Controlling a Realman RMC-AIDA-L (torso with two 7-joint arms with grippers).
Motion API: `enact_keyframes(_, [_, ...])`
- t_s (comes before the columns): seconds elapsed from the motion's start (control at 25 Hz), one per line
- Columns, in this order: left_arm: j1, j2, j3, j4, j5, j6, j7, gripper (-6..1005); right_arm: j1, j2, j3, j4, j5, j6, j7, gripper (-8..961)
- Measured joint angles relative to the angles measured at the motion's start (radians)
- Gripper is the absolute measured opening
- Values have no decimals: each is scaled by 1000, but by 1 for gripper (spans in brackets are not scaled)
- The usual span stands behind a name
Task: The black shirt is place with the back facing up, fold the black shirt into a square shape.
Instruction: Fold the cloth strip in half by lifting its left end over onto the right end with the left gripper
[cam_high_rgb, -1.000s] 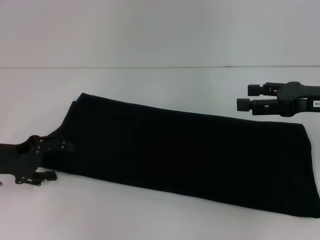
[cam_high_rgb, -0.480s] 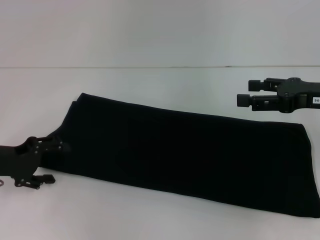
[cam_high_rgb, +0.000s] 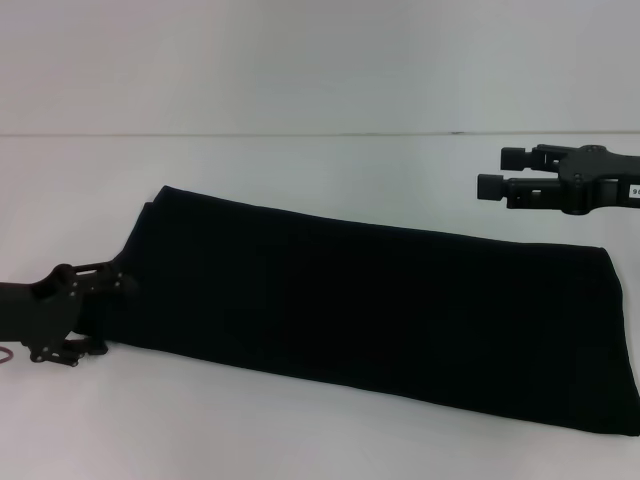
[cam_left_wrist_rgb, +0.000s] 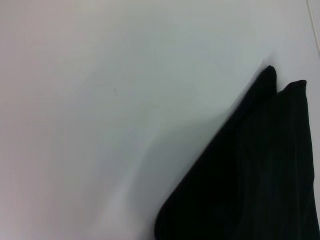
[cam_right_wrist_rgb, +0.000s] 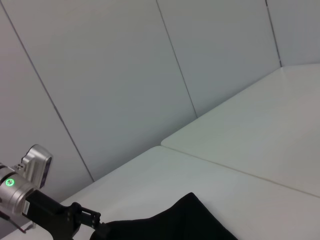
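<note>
One soft black shirt (cam_high_rgb: 380, 320) lies folded into a long band.

black shirt (cam_high_rgb: 380, 320) plain black, no print; surface (cam_high_rgb: 300, 160) white; both grippers black, left gripper (cam_high_rgb: 95, 315), right gripper (cam_high_rgb: 495, 170).

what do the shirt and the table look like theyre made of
The black shirt looks like soft matte knit fabric: it lies limp in a long band, with faint ribbing. The table looks like a hard, smooth white surface, probably laminate, with a slight sheen.
</note>
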Motion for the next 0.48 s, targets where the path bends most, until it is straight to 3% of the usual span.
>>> enact_keyframes(0.48, [-16,8,8,-22,4,-57,13,947,-5,-1,0,0,24,-7,-2,897])
